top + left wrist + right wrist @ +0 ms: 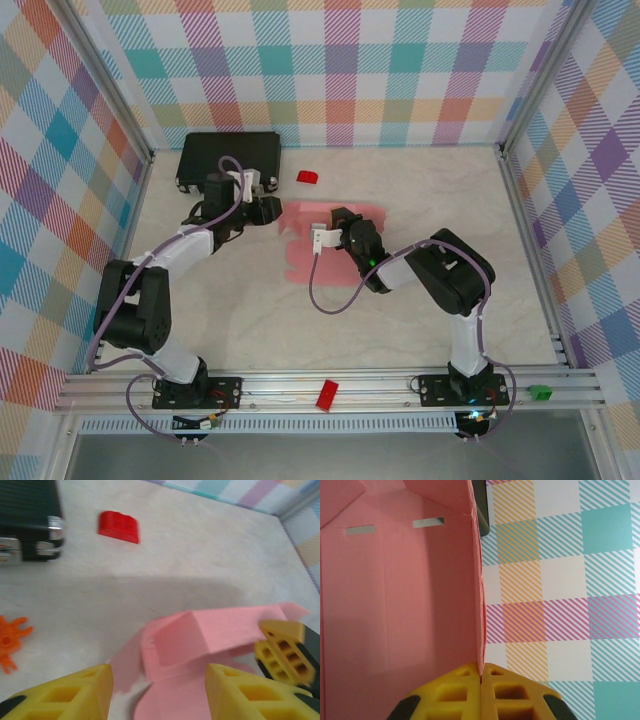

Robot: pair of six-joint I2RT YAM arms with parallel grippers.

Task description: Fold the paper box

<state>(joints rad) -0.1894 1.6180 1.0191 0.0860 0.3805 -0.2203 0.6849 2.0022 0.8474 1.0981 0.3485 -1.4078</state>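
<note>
Box (303, 262): pink card, partly folded, one wall up.
Right gripper (481, 672): clamped on that wall's edge.
Left gripper (159, 680): jaws apart over a flap.

Paper box (303, 258): light-pink thin card, die-cut, partly folded, not closed. Lies near table centre in top view, notched tabs on 9 o'clock edge. Left wrist view: one panel raised along crease. Right wrist view: two slots toward 12 o'clock, side wall upright along 3 o'clock edge.
</note>
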